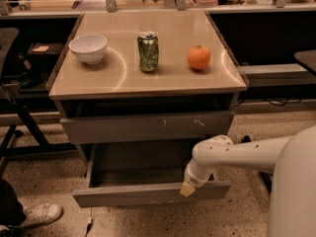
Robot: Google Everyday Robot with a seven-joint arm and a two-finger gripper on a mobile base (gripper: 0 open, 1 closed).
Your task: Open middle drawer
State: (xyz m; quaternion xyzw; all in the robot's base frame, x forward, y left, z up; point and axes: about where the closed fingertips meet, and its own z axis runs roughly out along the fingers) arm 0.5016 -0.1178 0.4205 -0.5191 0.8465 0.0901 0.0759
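Under the tabletop [121,70] and the scratched top drawer front [143,127], the middle drawer [128,195] sticks far out and shows its bare grey inside. The gripper [187,188] sits at the top edge of the drawer's front, toward the right. I cannot tell if it is grabbing that edge. The pulling step looks almost done. Next it may need one small pull straight back, then move away.

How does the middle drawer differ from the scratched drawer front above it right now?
The middle drawer is pulled far out, bare grey inside showing; the upper drawer front sits in under the tabletop. The upper drawer front has pale scratch marks and is taller; the middle drawer's front is plain and shallower. The gripper is at the middle drawer's front edge, right of centre, not at the upper one. Both are grey, handle-less.
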